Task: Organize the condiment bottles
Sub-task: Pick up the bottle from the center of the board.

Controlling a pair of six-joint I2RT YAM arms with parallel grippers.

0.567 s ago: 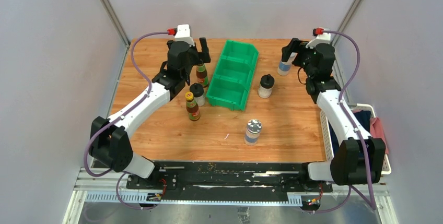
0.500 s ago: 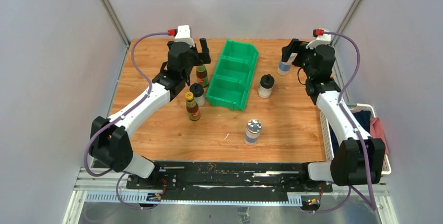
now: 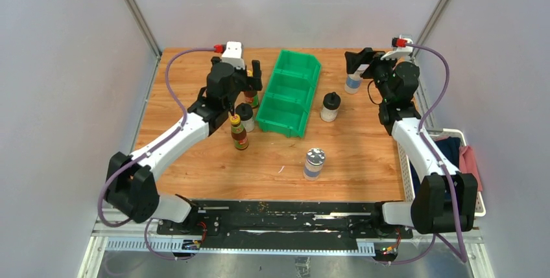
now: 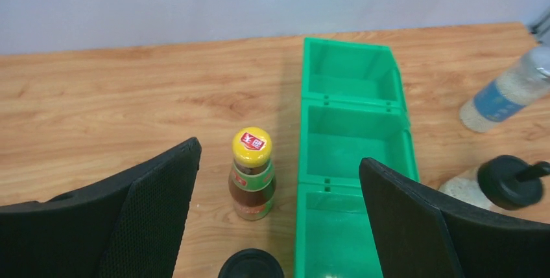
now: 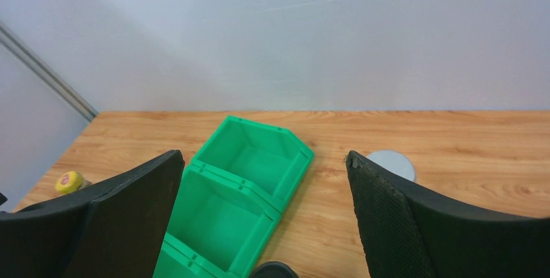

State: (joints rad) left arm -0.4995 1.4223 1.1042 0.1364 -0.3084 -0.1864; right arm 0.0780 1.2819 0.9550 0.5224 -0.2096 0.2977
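Observation:
Two slim brown bottles with yellow caps stand left of the green bin (image 3: 290,92): the far one (image 3: 250,98) and the near one (image 3: 239,133). A black-capped shaker (image 3: 244,115) stands between them, and another (image 3: 331,106) stands right of the bin. One silver-lidded jar (image 3: 314,163) stands near the front, and the other (image 3: 353,83) at the back right. My left gripper (image 3: 250,78) is open and empty above the far brown bottle (image 4: 252,174), which stands between its fingers in the left wrist view. My right gripper (image 3: 360,60) is open and empty above the back jar's silver lid (image 5: 391,163).
The bin's three compartments (image 4: 351,150) hold nothing. A white basket (image 3: 468,161) with cloths hangs off the table's right edge. Grey walls close in the back and sides. Bare wood lies at the front of the table (image 3: 214,174).
My left gripper has moved a little nearer, over the far brown bottle. My right gripper has lifted and tilted slightly. No bottle has moved.

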